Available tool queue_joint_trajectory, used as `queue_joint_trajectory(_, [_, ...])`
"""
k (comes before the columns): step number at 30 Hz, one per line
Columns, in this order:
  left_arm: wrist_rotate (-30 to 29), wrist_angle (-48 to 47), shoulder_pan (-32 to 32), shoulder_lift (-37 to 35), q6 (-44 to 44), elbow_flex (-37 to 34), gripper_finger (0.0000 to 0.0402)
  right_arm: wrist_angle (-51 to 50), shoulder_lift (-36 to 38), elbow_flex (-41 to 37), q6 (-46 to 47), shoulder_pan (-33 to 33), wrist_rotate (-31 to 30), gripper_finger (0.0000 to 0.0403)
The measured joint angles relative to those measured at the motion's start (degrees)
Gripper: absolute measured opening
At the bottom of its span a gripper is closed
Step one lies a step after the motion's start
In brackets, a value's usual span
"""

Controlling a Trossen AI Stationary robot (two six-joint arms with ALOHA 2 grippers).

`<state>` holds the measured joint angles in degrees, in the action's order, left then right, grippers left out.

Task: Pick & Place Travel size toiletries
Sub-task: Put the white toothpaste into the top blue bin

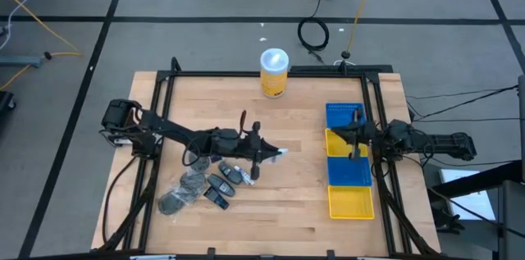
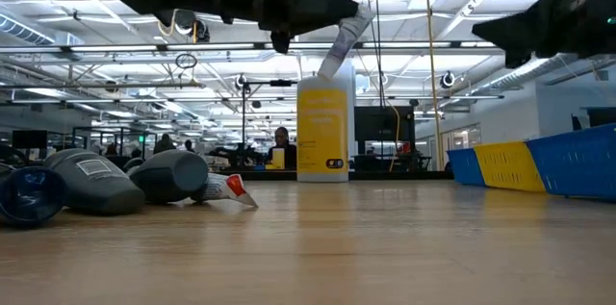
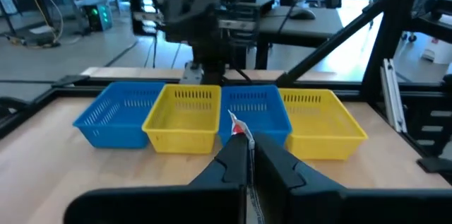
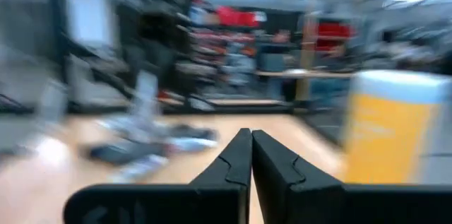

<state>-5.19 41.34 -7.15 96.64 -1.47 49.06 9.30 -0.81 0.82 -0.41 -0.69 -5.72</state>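
A small white tube [image 3: 239, 128] is pinched at one end by the left gripper [image 1: 275, 154], held clear of the table between the remaining toiletries pile [image 1: 203, 186] and the row of blue and yellow baskets [image 1: 348, 161], its free end angling away in the low view. Risk, as I judge it: the hold covers only the tube's tip, so a quick swing toward the baskets could let it pivot or slip and drop short of them. The right gripper [image 1: 353, 133] sits above the baskets, fingers pressed together on nothing, possibly obstructing the drop.
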Motion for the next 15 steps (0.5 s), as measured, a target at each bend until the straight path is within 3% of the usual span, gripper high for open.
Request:
queue_joint_trajectory(4, [0.0,2.0,0.8,0.0,0.1,0.0,0.0002,4.3,-1.6,0.0,11.4,0.1,5.9,0.0004])
queue_joint_trajectory(8, [0.0,3.3,1.6,0.0,1.1,0.0,0.0008,10.9,-8.6,0.0,13.2,1.5,7.3,0.0004])
queue_joint_trajectory(15, [0.1,6.8,2.1,0.0,3.3,0.0,0.0007,39.6,-35.4,0.0,8.4,6.0,6.6,0.0024])
